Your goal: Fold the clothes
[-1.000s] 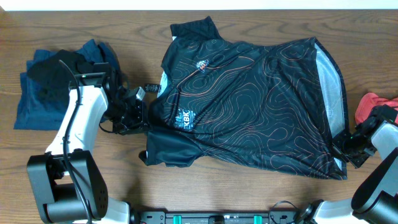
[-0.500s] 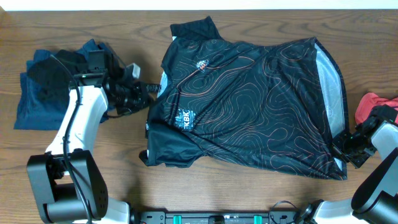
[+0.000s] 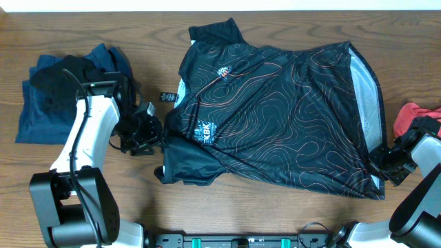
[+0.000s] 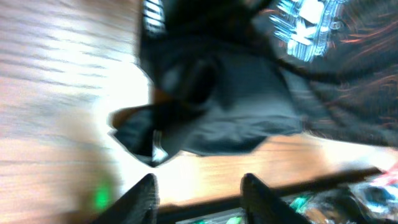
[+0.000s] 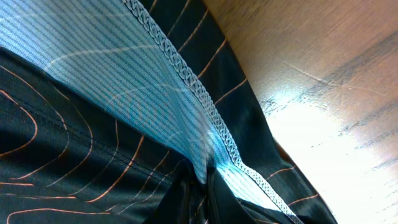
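Starting nearest me, my right pincer is clamped tight on the near right hem of the black shirt, where the pale side panel meets its stitched edge. My left pincer stands partly spread with nothing between its fingers. It hovers just left of the shirt's near sleeve, which lies crumpled on the table. The shirt is spread across the middle of the table, with its white logo near the left edge and its collar at the left side. A small black label sits just beside its left edge. Farther left lies a heap of blue garments, and a red cloth lies at the right edge.
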Available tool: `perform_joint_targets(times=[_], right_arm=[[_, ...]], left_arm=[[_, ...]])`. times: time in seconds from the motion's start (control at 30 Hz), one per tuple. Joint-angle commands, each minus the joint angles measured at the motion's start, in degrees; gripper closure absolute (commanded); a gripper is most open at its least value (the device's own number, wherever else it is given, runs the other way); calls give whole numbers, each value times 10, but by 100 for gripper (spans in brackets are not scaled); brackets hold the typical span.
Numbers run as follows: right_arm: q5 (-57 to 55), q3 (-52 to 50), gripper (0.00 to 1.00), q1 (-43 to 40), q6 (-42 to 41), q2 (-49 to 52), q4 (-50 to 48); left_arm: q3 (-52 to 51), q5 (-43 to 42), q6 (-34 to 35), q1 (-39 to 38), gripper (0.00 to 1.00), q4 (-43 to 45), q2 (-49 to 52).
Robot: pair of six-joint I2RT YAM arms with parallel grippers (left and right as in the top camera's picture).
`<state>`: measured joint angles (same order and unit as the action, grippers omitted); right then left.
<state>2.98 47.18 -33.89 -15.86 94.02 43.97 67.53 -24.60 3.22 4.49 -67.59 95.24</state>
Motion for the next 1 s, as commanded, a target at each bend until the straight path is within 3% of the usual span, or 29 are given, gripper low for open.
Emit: perform_joint_targets(times=[0.0,0.3,0.53,0.57,0.6,0.63,0.67,0.7,0.87,0.97], right_arm=[[-15,-5,90,-3,1,1,-2],[-14,-5,90,-3,1,1,-2],[-15,-5,90,-3,1,1,-2],[-15,-5,90,-3,1,1,-2],[-14,-5,90,-3,1,1,-1],[-15,-5,90,-3,1,1,0],[-15,-5,90,-3,1,1,1],[-15,-5,90,-3,1,1,2],[-14,-5,92,-3,1,1,2],[-14,-5,99,-3,1,1,7]], left_arm=[[-11,62,7,-1,44,11,-10],[-108,-3,6,-14,41,125,-10],[-123,-49,-11,-46,42,153,-10],[-123,-48,-11,-50,45,155,-10],[-123,-47,-11,-54,54,155,-10],[-123,-47,-11,-56,67,155,-10],[-123,-47,-10,-56,87,155,-10],[-123,-47,-10,-56,93,155,-10],[-103,-75,-9,-55,94,113,-22],[-65,-117,-24,-54,94,66,-50]])
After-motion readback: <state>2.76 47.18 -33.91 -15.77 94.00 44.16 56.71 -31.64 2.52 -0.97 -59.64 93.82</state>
